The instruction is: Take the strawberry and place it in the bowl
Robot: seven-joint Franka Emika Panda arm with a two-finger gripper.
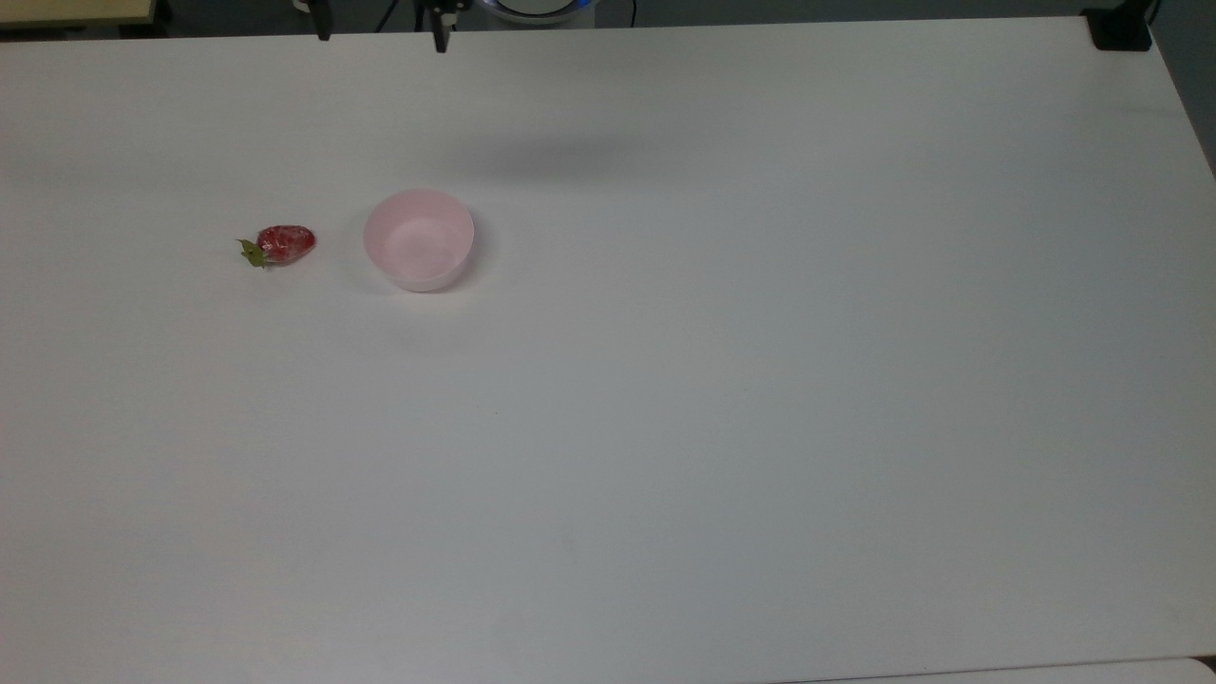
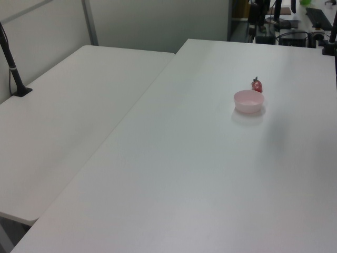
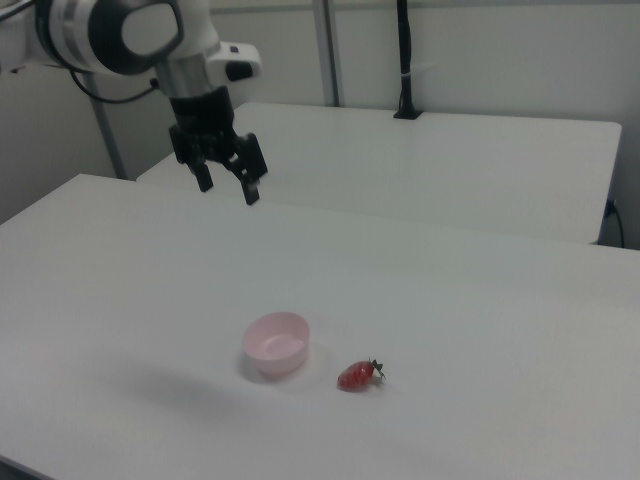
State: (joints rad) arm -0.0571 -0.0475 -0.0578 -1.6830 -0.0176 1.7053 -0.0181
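The small shiny red toy strawberry [image 1: 283,244] lies on its side on the white desk [image 1: 722,399], just beside the round pale pink plastic bowl [image 1: 419,238]. The black two-finger gripper [image 3: 226,178] hangs high above the desk, spread wide and holding nothing. It seems to be the reaching step: next it must go down over the strawberry.

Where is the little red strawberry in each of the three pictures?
Top view: the strawberry lies left of centre, to the left of the pink bowl.
Left view: the strawberry sits upper right, just behind the bowl.
Right view: the strawberry lies low, right of the bowl.
Shared landmark: the bowl.
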